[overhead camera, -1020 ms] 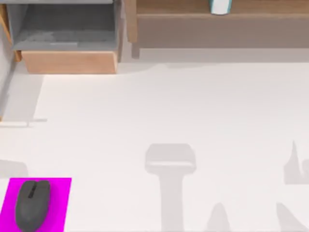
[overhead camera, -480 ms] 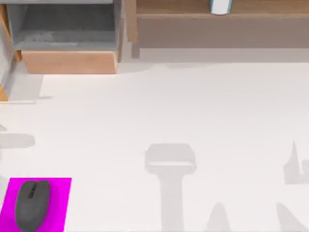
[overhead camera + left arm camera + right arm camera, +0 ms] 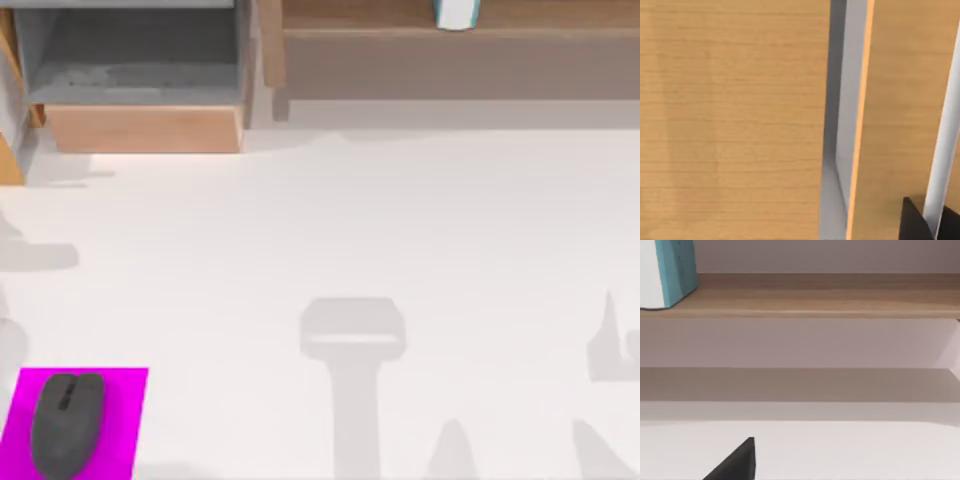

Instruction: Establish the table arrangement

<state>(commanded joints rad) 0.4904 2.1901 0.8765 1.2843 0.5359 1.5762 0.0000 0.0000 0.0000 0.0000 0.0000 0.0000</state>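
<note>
The white table [image 3: 400, 230] is carrying a magenta mat [image 3: 125, 420] at its near left corner, a light-wood drawer unit [image 3: 140, 128] at far left and a long wooden shelf [image 3: 450, 60] along the far edge.

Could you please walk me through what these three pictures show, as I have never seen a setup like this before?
This is a rendered simulation of two AgileX robot arms working at a white table.

The top view looks down at an angle. A dark computer mouse lies on a magenta mat at the near left corner. At the far left is a light-wood drawer unit with a grey inside; along the far edge runs a wooden shelf carrying a white and teal object.

The other two pictures come from cameras on the arms' wrists. The left one is close to wood panels, with a dark piece of the left gripper at the edge. The right one faces the shelf, with a dark gripper tip. The left gripper appears to be holding the drawer's silver handle.
</note>
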